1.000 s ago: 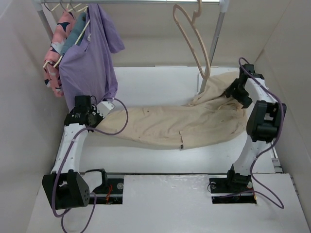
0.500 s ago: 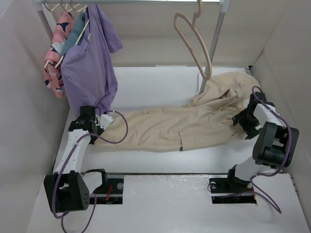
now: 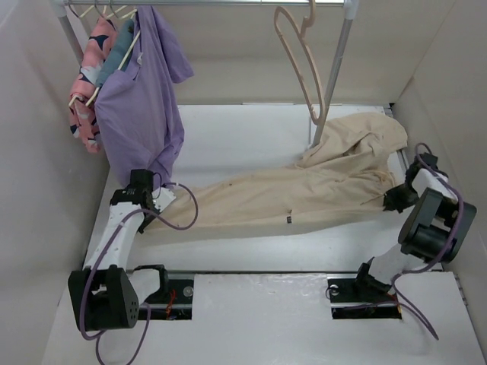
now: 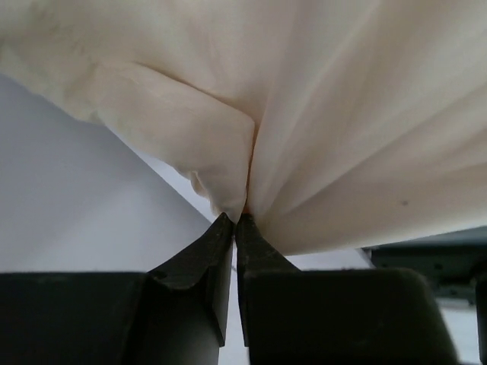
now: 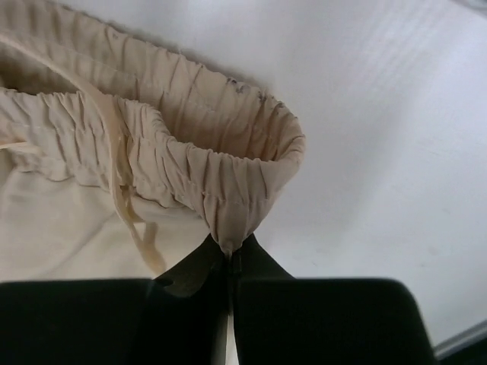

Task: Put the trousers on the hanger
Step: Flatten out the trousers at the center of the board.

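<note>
the trousers lie stretched across the white table, running from 9 o'clock to 3 o'clock in the overhead view, with the waist end at 3 o'clock. the hanger hangs from the rail at 1 o'clock, left of the waist end, and carries nothing. the left gripper is clamped on a fold of cloth at the leg end. the right gripper is pinched tight on the gathered elastic waistband, with the drawstring loose beside it. judged progress: the garment is secured at both ends, but it is not yet lifted or draped over the hanger. unclear: whether the left grip takes both legs. overhead, the arm masks the right fingertips, and the top edge cuts off the hanger's hook.
</note>
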`<state>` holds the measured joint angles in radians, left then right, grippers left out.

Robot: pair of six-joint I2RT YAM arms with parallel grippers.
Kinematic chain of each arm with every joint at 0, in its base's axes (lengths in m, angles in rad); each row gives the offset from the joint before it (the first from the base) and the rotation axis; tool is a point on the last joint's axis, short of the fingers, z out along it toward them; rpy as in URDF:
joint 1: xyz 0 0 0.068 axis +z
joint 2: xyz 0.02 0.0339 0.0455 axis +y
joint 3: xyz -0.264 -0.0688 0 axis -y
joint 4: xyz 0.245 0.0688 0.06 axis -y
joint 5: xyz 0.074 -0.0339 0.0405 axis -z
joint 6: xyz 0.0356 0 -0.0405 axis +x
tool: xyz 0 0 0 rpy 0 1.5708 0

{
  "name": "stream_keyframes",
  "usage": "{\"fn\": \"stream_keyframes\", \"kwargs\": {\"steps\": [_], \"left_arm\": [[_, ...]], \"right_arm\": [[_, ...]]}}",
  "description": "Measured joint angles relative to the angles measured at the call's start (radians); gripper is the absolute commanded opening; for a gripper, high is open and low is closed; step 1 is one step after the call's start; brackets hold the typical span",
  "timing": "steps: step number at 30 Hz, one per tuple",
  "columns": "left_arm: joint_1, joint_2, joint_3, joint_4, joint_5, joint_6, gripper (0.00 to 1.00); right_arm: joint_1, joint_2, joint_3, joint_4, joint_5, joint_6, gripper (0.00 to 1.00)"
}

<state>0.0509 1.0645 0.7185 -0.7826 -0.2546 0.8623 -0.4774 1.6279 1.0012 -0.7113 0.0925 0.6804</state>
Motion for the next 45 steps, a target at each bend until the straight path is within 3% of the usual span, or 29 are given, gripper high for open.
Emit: {"fn": "stream_keyframes", "kwargs": {"steps": [1, 3, 5, 6, 7, 8, 9, 10, 12, 13, 15, 21, 24, 26, 32, 34, 38, 45], "left_arm": [[-0.007, 0.019, 0.009, -0.029, -0.013, -0.002, 0.03], [-0.027, 0.074, 0.04, -0.086, -0.027, -0.014, 0.18], [-0.034, 0.137, 0.071, -0.131, -0.06, -0.03, 0.37], [-0.037, 0.158, 0.079, -0.151, -0.068, -0.037, 0.55], [-0.039, 0.174, 0.079, -0.169, -0.07, -0.045, 0.62], [-0.04, 0.183, 0.079, -0.19, -0.064, -0.052, 0.66], [-0.043, 0.185, 0.074, -0.209, -0.059, -0.057, 0.73], [-0.043, 0.185, 0.07, -0.224, -0.054, -0.058, 0.76], [-0.045, 0.185, 0.061, -0.252, -0.041, -0.061, 0.76], [-0.045, 0.183, 0.06, -0.263, -0.035, -0.062, 0.77], [-0.045, 0.179, 0.06, -0.273, -0.03, -0.064, 0.77], [-0.052, 0.177, 0.164, -0.294, 0.045, -0.085, 0.76], [-0.066, 0.178, 0.319, -0.302, 0.205, -0.07, 0.76], [-0.085, 0.173, 0.388, -0.281, 0.322, -0.048, 0.74], [-0.2, 0.171, 0.387, -0.184, 0.476, -0.067, 0.73], [-0.229, 0.178, 0.387, -0.14, 0.498, -0.086, 0.73], [-0.24, 0.188, 0.387, -0.075, 0.522, -0.114, 0.73], [-0.24, 0.235, 0.39, -0.052, 0.523, -0.148, 0.73]], "right_arm": [[-0.036, -0.033, -0.013, -0.008, -0.013, 0.0, 0.0], [-0.095, -0.114, -0.037, -0.039, -0.023, 0.002, 0.0], [-0.132, -0.2, -0.05, -0.053, -0.002, 0.008, 0.0], [-0.14, -0.236, -0.055, -0.053, 0.009, 0.01, 0.0], [-0.145, -0.27, -0.063, -0.05, 0.019, 0.013, 0.0], [-0.147, -0.298, -0.077, -0.042, 0.029, 0.015, 0.06], [-0.147, -0.317, -0.096, -0.036, 0.035, 0.016, 0.22], [-0.147, -0.321, -0.112, -0.036, 0.04, 0.019, 0.28], [-0.148, -0.298, -0.139, -0.045, 0.041, 0.015, 0.44], [-0.148, -0.279, -0.145, -0.05, 0.041, 0.016, 0.59], [-0.148, -0.246, -0.148, -0.068, 0.049, 0.016, 0.68], [-0.15, -0.333, -0.102, -0.133, 0.113, 0.031, 0.78], [-0.143, -0.396, -0.011, -0.138, 0.134, 0.018, 0.87], [-0.122, -0.427, 0.042, -0.122, 0.132, -0.002, 0.98], [0.138, -0.416, 0.165, -0.002, 0.082, -0.1, 0.99], [0.219, -0.33, 0.239, 0.034, 0.007, -0.118, 0.99], [0.215, -0.066, 0.453, 0.092, -0.149, -0.123, 0.99], [0.25, 0.515, 1.056, -0.014, -0.123, -0.124, 0.99]]}}
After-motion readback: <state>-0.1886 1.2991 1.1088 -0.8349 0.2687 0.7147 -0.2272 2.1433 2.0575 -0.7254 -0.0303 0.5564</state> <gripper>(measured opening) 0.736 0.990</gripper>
